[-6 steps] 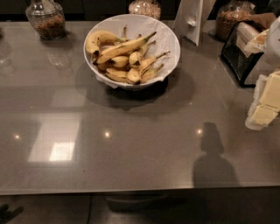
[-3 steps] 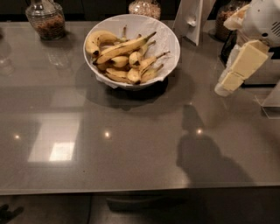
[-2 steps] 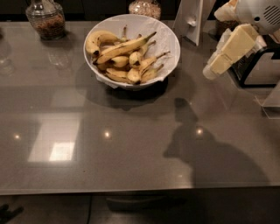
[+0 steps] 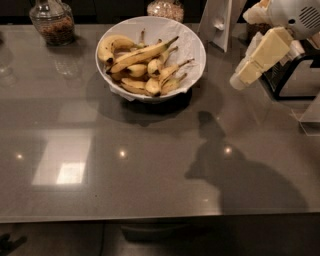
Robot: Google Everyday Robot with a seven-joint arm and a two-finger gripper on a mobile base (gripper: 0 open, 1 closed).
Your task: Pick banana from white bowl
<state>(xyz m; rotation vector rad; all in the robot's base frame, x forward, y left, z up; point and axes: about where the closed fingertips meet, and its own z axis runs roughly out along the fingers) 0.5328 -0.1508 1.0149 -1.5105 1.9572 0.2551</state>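
Observation:
The white bowl [image 4: 192, 37] stands at the back middle of the grey table, lined with white paper and holding several bananas. The long, slim, nearly straight banana [image 4: 142, 53] lies on top of the pile, its stem pointing up right. A thick curved banana [image 4: 107, 46] lies at the bowl's left. My gripper [image 4: 243, 76] hangs above the table to the right of the bowl, cream fingers pointing down left, well apart from the bowl.
A glass jar [image 4: 51, 21] with dark contents stands at the back left, another jar [image 4: 165, 8] behind the bowl. A white stand [image 4: 217, 22] is at the back right. A dark rack [image 4: 295, 75] and a clear holder are at the right edge.
The arm has swung in from the right edge, up and leftward toward the bowl. Its shadow on the table has moved left with it. The bowl and bananas have not moved.

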